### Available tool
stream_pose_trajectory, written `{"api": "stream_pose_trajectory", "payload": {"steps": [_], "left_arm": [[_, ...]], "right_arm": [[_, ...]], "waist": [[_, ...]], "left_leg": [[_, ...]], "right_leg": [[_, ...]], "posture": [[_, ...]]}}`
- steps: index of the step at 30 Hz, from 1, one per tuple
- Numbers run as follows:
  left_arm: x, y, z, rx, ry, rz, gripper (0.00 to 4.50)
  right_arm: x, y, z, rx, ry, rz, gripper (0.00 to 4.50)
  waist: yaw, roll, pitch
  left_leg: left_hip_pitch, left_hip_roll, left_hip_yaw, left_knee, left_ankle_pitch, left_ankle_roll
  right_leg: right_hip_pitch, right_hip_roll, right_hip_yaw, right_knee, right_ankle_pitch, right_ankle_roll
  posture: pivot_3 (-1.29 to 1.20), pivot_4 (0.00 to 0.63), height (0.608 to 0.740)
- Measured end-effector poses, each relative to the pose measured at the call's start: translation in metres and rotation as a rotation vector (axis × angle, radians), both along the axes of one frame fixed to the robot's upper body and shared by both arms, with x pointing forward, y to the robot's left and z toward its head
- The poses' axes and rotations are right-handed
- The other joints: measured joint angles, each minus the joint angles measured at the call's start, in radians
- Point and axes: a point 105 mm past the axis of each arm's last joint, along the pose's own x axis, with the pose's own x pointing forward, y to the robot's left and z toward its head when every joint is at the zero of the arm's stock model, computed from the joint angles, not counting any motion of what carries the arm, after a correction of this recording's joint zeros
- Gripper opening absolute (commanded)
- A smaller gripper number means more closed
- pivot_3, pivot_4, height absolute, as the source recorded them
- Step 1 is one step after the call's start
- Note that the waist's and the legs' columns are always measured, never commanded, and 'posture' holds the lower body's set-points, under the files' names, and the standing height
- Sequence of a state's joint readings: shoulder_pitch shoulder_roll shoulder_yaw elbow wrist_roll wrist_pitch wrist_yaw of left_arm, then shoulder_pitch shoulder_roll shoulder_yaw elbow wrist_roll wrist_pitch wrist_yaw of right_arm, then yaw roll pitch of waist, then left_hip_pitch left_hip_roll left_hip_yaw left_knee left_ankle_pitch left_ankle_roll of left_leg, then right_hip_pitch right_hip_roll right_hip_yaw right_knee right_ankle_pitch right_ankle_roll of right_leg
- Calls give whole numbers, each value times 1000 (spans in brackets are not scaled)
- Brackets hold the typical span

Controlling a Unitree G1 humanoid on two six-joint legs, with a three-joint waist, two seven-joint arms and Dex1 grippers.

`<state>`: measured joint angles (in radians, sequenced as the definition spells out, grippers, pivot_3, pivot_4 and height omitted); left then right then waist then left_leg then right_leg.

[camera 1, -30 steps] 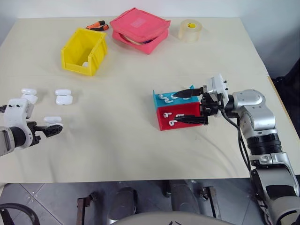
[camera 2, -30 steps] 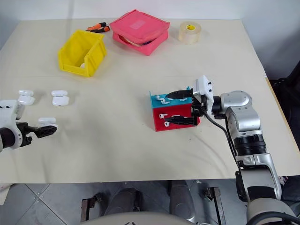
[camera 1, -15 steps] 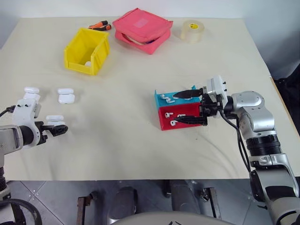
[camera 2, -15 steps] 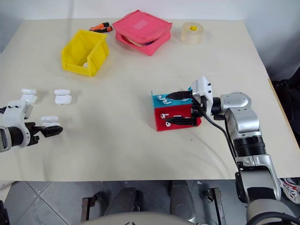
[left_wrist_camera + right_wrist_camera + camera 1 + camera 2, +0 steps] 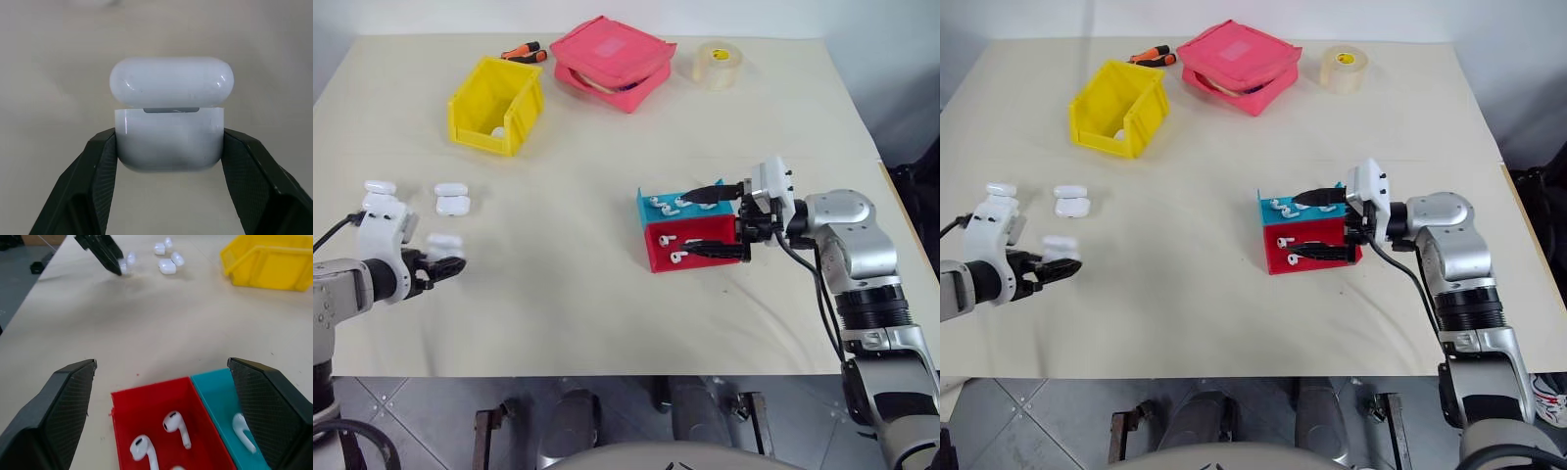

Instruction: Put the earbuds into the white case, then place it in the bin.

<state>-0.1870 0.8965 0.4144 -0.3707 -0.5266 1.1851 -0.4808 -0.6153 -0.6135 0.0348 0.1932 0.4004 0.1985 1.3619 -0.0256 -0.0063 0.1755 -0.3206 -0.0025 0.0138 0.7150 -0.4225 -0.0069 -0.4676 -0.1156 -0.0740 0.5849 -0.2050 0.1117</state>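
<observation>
Left hand (image 5: 168, 147) has closed on case (image 5: 170, 117), lid ajar, lower left of frame. Right hand (image 5: 717, 221) open wide over red tray (image 5: 690, 242) holding earbuds (image 5: 176, 427).

No legible text, label, brand, number or sign is visible on any object in these views.

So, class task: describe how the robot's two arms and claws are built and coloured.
Both arms are silver-grey metal with black ribbed joint rings and thin black cables. Each wrist carries a white block. The left claw and right claw each have two black, tapered fingers with a fine cross-hatched texture.
</observation>
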Motion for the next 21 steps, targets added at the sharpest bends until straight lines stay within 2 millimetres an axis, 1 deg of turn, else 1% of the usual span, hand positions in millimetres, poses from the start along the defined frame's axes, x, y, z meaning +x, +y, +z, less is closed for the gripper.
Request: {"api": "stream_pose_trajectory", "payload": {"steps": [1,3,4,6,7,8,9,12,15,17,19,21], "left_arm": [[5,-14,14,-5,-112,-101,2776],[9,-34,30,-13,-254,-239,2776],[11,-41,34,-14,-299,-282,2776],[22,-68,46,-67,-467,-432,2776],[24,-79,49,-83,-521,-490,2776],[28,-97,48,-113,-573,-582,2776],[30,-110,47,-131,-610,-653,2776],[34,-136,39,-147,-667,-822,2776],[38,-155,30,-177,-694,-933,2776],[42,-165,25,-172,-689,-978,2776],[47,-178,19,-165,-699,-1039,2776],[42,-193,12,-200,-702,-1103,2776]], "right_arm": [[-1,-3,1,-4,-7,-11,4500],[-3,-4,3,-5,-8,-20,4500],[-3,-5,3,-5,-8,-25,4500],[-5,-10,3,-5,-11,-51,4500],[-5,-10,3,-3,-13,-54,4500],[-7,-11,4,-2,-18,-62,4500],[-8,-11,4,-5,-24,-68,4500],[-13,-14,0,-26,-20,-94,4500],[-16,-20,-4,-65,-18,-138,4500],[-16,-22,-4,-92,-22,-166,4500],[-19,-28,-8,-160,-17,-215,4500],[-21,-29,-11,-208,-22,-259,4500]], "waist": [[1,1,0],[0,1,1],[0,2,1],[6,3,1],[8,3,1],[10,3,1],[12,3,1],[18,3,1],[22,3,1],[24,3,1],[27,3,1],[28,3,1]], "left_leg": [[0,0,0,0,0,0],[1,0,0,0,0,0],[1,0,0,0,0,0],[1,-1,0,1,0,0],[1,-1,1,2,0,1],[1,-1,1,2,-1,1],[1,-1,2,2,-1,2],[1,-1,3,3,-1,3],[1,-1,4,4,-1,5],[1,-1,4,4,-2,6],[1,-1,5,4,-3,8],[1,-1,6,5,-4,9]], "right_leg": [[1,0,0,0,0,0],[2,0,-1,0,0,0],[2,0,-1,0,0,0],[3,0,-2,0,0,0],[3,0,-2,0,0,1],[4,0,-2,0,0,1],[4,0,-2,0,1,1],[4,1,-2,0,1,1],[4,1,-1,0,1,1],[4,1,-1,0,1,2],[4,1,-2,0,1,2],[5,0,-3,-1,1,2]], "posture": [[0,150,740],[0,150,740],[0,150,740],[0,150,740],[0,150,740],[0,150,740],[0,150,740],[0,150,740],[0,150,740],[0,150,740],[0,150,740],[0,150,740]]}}
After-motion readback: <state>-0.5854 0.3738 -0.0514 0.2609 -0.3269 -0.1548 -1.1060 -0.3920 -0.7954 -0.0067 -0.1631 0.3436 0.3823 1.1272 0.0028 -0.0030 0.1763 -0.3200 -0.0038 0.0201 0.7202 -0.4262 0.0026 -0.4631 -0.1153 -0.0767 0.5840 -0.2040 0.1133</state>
